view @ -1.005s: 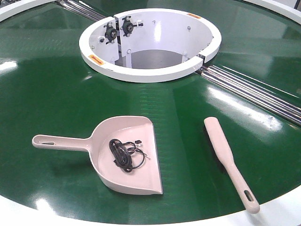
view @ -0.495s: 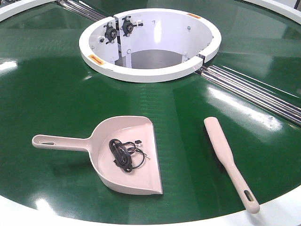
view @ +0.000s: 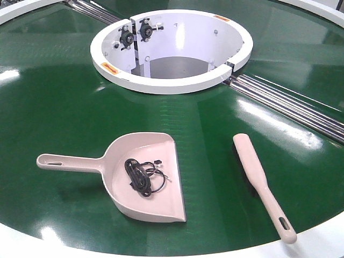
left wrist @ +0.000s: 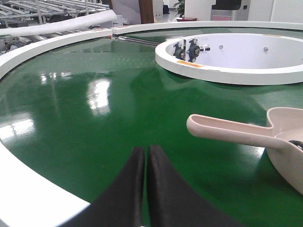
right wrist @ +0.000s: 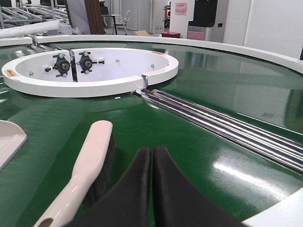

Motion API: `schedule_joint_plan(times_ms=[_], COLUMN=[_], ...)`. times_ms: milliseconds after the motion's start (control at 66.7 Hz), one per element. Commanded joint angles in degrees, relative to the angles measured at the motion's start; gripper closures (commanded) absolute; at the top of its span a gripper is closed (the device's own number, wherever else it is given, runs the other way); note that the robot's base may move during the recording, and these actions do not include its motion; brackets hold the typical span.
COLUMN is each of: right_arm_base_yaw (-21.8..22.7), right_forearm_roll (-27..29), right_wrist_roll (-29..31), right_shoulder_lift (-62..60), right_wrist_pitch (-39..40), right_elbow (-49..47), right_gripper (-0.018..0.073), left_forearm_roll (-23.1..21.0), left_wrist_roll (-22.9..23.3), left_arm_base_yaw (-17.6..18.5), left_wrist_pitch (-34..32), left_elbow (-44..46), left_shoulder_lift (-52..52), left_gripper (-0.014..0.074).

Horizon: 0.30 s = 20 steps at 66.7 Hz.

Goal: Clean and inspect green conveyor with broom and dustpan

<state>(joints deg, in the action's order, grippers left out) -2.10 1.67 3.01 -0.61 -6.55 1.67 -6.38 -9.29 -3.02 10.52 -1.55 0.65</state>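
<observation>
The green conveyor [view: 64, 102] fills the front view, with its white central ring [view: 172, 83] at the back. The dustpan [view: 145, 180] lies front left, handle pointing left, with a tangle of black wire [view: 142, 174] in its scoop. The broom [view: 260, 180] lies front right, handle toward the near rim. Neither gripper shows in the front view. My left gripper [left wrist: 146, 151] is shut and empty, low over the belt, with the dustpan handle [left wrist: 227, 130] ahead to its right. My right gripper [right wrist: 152, 151] is shut and empty, just right of the broom [right wrist: 90, 163].
Steel rollers [view: 290, 105] run from the central ring to the right edge. Bearing blocks [view: 134, 35] sit inside the ring. The white outer rim [view: 322, 244] borders the belt at the near edge. Racks and room furniture stand beyond the conveyor [left wrist: 52, 7].
</observation>
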Motion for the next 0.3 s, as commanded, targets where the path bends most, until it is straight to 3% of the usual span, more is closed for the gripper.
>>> schedule_joint_plan(times_ms=[0,285], right_arm_base_yaw=[0.0,0.0], right_forearm_roll=[-0.5,-0.5], right_wrist_roll=[0.4,0.4], right_shoulder_lift=[-0.4,-0.4], right_wrist_pitch=[4.2,4.2], right_elbow=[0.9,0.9], right_gripper=[0.0567,0.0567], left_forearm_roll=[-0.5,-0.5], left_wrist_roll=[0.4,0.4], left_arm_base_yaw=[0.0,0.0], left_wrist_pitch=[-4.2,-4.2], left_elbow=[-1.0,-1.0], left_shoulder_lift=[0.8,0.8], left_gripper=[0.0603,0.0603])
